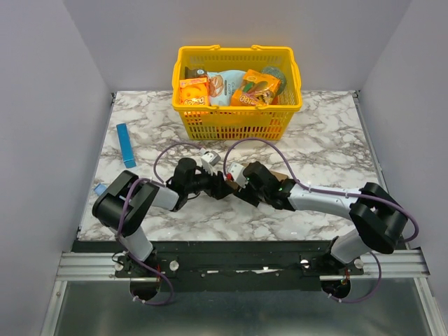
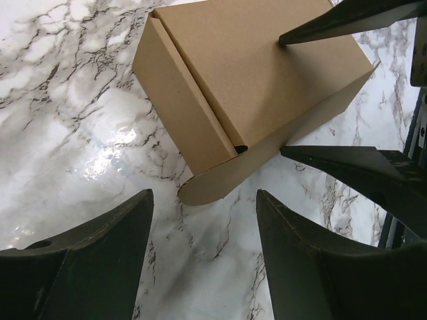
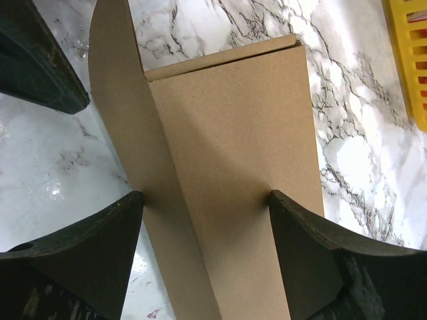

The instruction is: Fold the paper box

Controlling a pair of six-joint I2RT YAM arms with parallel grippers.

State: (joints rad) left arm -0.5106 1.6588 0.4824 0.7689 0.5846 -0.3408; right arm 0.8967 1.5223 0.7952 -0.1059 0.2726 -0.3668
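Our right claw [image 3: 206, 195] is gripping the paper box [image 3: 233, 127], jaws spread about as wide as the carton. One fingertip [image 3: 100, 247] is pressing against a loose side flap and the other is bearing on the lid panel. In the right wrist view we are noting contact on both sides. In the left wrist view the lower finger is sitting right at the flap's edge.

Paper box: a plain brown carton, closed on the faces we are seeing. It is lying flat on the marble table [image 1: 329, 154], in the middle of the near half, between the two wrists. One long flap with a rounded end is standing out along a side, not folded in. A small dark gap is showing where it meets the corner.

Our left claw [image 2: 204, 200] is hovering low over the marble, wide open and holding nothing. Its fingertips are pointing toward the rounded flap end. As far as we are seeing, they are stopping just short of it.

From the top camera, both arms are meeting nose to nose and hiding most of the carton.

Farther back, a yellow basket [image 1: 238, 122] is standing at the far edge, well apart from the carton. It is carrying orange snack boxes [image 1: 194, 91] and other packets. A slim blue box [image 1: 126, 145] is lying toward the left side of the table, apart from both arms.
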